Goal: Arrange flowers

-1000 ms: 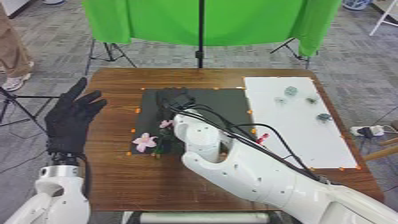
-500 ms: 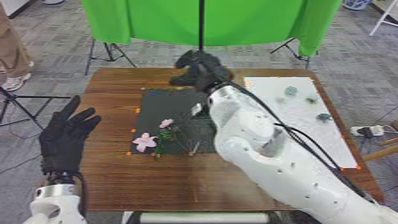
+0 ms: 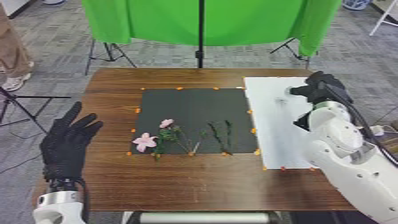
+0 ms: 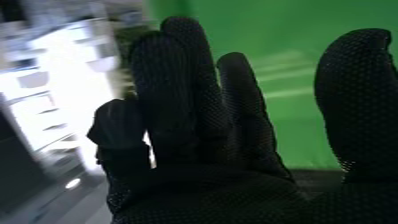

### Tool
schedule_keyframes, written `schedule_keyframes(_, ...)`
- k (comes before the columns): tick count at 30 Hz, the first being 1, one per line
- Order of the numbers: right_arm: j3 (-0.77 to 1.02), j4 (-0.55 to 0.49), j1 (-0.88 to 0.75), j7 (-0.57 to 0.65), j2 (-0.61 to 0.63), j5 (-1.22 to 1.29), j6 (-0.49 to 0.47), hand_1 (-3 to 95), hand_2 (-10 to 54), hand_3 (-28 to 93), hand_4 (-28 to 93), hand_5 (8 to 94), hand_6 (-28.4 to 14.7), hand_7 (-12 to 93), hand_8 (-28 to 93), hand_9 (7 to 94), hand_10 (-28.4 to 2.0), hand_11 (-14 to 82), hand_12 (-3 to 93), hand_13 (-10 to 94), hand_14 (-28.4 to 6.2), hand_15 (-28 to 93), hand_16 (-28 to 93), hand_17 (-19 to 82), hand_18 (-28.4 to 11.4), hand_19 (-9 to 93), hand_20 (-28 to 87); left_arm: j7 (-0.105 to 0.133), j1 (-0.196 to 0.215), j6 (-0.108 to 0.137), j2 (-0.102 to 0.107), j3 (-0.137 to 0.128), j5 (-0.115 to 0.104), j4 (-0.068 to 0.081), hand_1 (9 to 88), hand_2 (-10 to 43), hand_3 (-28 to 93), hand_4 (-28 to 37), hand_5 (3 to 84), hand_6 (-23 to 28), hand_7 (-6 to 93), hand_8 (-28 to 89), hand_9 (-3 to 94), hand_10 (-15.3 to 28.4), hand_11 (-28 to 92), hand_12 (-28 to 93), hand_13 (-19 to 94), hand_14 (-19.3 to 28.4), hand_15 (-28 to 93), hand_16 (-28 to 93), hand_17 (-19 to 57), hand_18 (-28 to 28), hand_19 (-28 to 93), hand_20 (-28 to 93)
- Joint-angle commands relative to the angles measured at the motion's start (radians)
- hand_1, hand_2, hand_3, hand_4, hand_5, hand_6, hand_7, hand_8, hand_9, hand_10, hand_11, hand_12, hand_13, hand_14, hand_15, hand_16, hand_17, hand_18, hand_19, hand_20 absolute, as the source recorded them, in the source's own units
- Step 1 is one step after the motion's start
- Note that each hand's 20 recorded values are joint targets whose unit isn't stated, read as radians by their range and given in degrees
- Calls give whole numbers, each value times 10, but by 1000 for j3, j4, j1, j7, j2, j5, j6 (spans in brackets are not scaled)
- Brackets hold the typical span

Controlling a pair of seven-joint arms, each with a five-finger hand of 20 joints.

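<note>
Lower your open right robot hand (image 3: 322,87) slowly and lightly pinch the pale piece (image 3: 281,101) (probably fragile) off the white sheet (image 3: 277,131).

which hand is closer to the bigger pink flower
Left. The left hand is to the left of the bigger pink flower; the right hand is farther off, near the far right corner of the white sheet.

We see a brown wooden surface (image 3: 178,187) with a soft sheen, under a matt black sheet (image 3: 191,107) and a smooth white one (image 3: 277,125). We find smooth, glossy white arm shells (image 3: 336,134) and rough, textured black fabric on the right hand (image 3: 322,86).
</note>
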Motion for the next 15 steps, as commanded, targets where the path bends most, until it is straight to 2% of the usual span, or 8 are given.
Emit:
schedule_keyframes(1,-29,107,29,93,34,-6,-54,320,-95,709,-283,502,-22,88,-100,743,-184,237,146,693,-114,699,121,352,-259,932,574,25,-4,16,26,27,-25,2,175,93,743,-283,352,79,95,-73,351,195,305,151,243,259,624,-82,-74,225,482,369)
schedule_keyframes(2,-23,117,30,106,28,-1,-89,319,-95,710,-283,499,-21,88,-99,740,-185,237,147,692,-116,700,121,349,-262,932,573,30,-6,20,37,31,-35,2,175,93,743,-283,352,79,95,-73,352,194,305,151,242,260,624,-82,-74,225,483,369)
schedule_keyframes(3,-28,125,34,115,31,13,-111,319,-95,709,-283,497,-21,89,-99,737,-187,238,148,689,-119,701,121,347,-265,932,571,32,-7,21,38,33,-36,2,176,93,743,-283,352,79,95,-73,352,194,305,151,243,259,623,-82,-74,225,483,370)
schedule_keyframes(5,-14,135,21,112,25,24,-156,316,-95,711,-283,493,-21,90,-99,717,-195,247,151,658,-137,719,124,334,-272,932,567,5,-6,9,12,17,-12,4,178,94,742,-283,352,79,95,-73,352,195,305,151,243,258,623,-82,-74,225,483,369)
schedule_keyframes(7,-11,151,11,114,18,40,-173,311,-95,714,-283,489,-18,91,-99,689,-203,251,150,627,-149,731,119,318,-275,932,561,12,-12,13,25,22,-21,6,178,93,743,-283,352,79,96,-73,351,195,305,150,243,258,624,-82,-74,225,483,369)
schedule_keyframes(9,-40,176,25,119,21,50,-178,310,-95,711,-283,493,-18,93,-99,675,-209,247,146,612,-155,732,112,308,-276,932,551,-3,-7,7,15,13,-13,6,178,93,743,-283,352,78,96,-73,351,195,305,150,243,258,624,-82,-74,225,483,369)
schedule_keyframes(14,-65,230,53,124,12,106,-192,323,-95,712,-282,505,-11,97,-100,664,-217,222,135,603,-161,723,98,299,-280,932,532,-49,-7,-11,-23,-8,25,8,179,93,744,-283,352,78,96,-73,352,195,304,150,243,258,624,-82,-74,225,483,369)
schedule_keyframes(15,-68,235,55,120,11,111,-195,335,-95,718,-281,516,-7,100,-102,668,-217,217,134,604,-158,720,94,298,-279,932,526,-47,-11,-13,-22,-5,24,9,179,93,744,-283,352,78,96,-73,352,195,304,150,243,258,624,-82,-74,225,483,369)
